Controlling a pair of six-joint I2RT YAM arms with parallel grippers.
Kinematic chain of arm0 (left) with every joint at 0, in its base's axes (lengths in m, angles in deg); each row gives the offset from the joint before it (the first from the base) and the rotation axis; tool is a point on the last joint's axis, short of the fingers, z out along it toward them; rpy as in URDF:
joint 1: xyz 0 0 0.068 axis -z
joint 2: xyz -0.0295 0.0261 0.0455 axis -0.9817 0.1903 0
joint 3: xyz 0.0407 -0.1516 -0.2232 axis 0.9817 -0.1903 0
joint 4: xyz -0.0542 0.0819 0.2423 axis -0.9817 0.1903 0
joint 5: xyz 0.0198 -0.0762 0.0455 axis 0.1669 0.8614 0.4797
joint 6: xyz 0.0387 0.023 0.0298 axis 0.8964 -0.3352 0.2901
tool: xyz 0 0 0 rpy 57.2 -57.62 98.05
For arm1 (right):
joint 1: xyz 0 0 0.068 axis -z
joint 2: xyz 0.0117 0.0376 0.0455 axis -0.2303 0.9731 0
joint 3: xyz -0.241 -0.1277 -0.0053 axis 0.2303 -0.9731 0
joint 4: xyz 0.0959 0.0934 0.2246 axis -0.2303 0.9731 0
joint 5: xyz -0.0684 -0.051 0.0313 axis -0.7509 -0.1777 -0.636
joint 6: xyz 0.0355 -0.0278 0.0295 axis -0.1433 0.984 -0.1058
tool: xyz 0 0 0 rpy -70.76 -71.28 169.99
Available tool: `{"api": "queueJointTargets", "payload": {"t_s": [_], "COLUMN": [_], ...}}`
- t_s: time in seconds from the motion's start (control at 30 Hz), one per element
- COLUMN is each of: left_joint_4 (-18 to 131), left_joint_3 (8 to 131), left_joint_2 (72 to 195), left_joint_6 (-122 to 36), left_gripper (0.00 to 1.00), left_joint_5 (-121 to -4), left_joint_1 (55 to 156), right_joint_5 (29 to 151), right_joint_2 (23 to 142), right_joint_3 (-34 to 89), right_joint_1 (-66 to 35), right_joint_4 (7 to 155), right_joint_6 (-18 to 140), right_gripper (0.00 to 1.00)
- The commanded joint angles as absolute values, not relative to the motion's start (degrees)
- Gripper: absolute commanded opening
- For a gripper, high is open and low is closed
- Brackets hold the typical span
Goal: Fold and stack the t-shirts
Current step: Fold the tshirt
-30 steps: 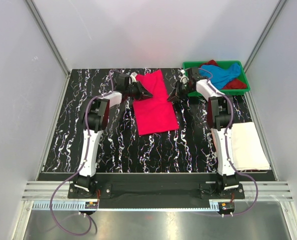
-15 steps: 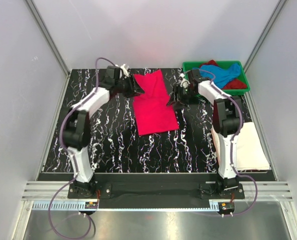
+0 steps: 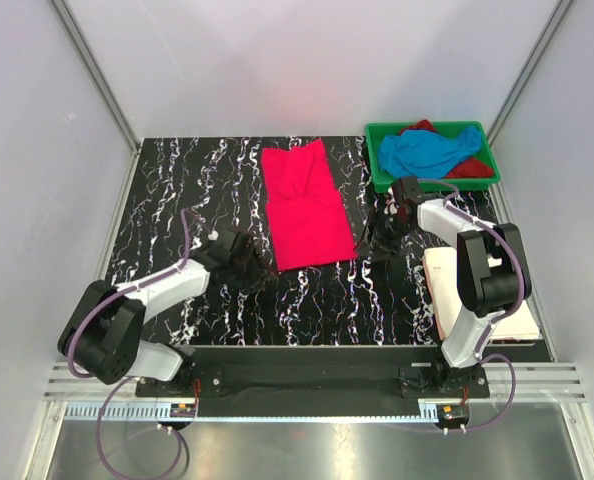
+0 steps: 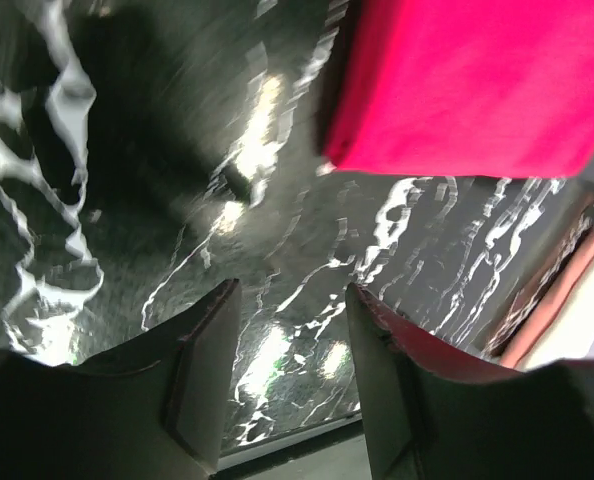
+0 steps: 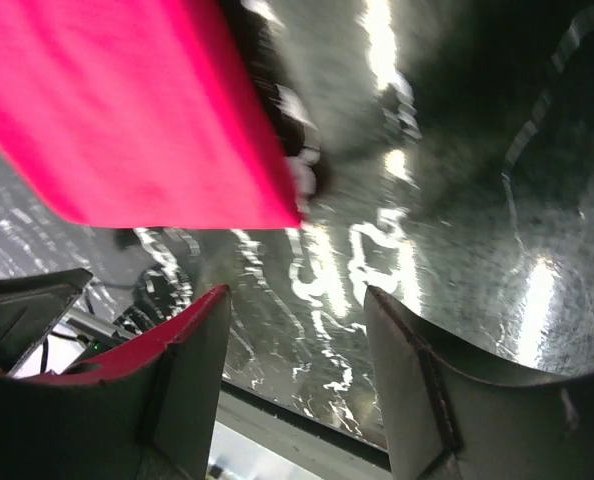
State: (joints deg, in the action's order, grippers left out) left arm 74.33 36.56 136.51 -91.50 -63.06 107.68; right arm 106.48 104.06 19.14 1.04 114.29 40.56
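The hot pink t-shirt (image 3: pixel 305 205) lies flat on the table as a long folded strip, its near corner showing in the left wrist view (image 4: pixel 467 90) and in the right wrist view (image 5: pixel 127 110). My left gripper (image 3: pixel 252 268) (image 4: pixel 292 300) sits low at the strip's near left corner, open and empty. To the strip's right my right gripper (image 3: pixel 382 232) (image 5: pixel 297 300) is also open, with only table between its fingers. The sky blue t-shirt (image 3: pixel 432 150) and the dark red one (image 3: pixel 472 168) lie crumpled in the green tray (image 3: pixel 374 150). A folded white t-shirt (image 3: pixel 440 280) lies at the near right, partly hidden by the right arm.
The black marbled table (image 3: pixel 177 190) is ringed by grey walls with metal rails at the back corners. The tray stands at the back right corner. The right arm's upper link reaches over the white t-shirt.
Both grippers have opened and let go of the pink t-shirt's sides. The left arm swung back to the near left; the right arm drew back toward the near right.
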Motion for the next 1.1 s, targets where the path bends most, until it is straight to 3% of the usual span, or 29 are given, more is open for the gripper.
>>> {"api": "queueJointTargets", "payload": {"t_s": [0.0, 0.33, 0.7, 1.07], "left_joint_4": [62.28, 53.03, 58.11, 60.05], "left_joint_3": [34.17, 26.78, 27.91, 27.39], "left_joint_2": [133.73, 138.82, 144.8, 146.91], "left_joint_6": [-105.67, -123.42, -136.53, -142.86], "left_gripper": [0.52, 0.57, 0.47, 0.47], "left_joint_5": [-67.79, -72.1, -70.61, -72.01], "left_joint_1": [108.65, 109.44, 111.11, 111.55], "right_joint_5": [104.71, 105.5, 105.68, 107.43], "right_joint_2": [100.99, 98.71, 98.97, 100.64], "right_joint_3": [16.41, 12.99, 12.1, 10.52], "right_joint_1": [0.92, 0.92, 0.92, 0.83], "right_joint_4": [109.34, 108.11, 107.32, 104.6], "right_joint_6": [36.78, 37.22, 37.48, 35.9], "right_gripper": [0.62, 0.62, 0.61, 0.62]}}
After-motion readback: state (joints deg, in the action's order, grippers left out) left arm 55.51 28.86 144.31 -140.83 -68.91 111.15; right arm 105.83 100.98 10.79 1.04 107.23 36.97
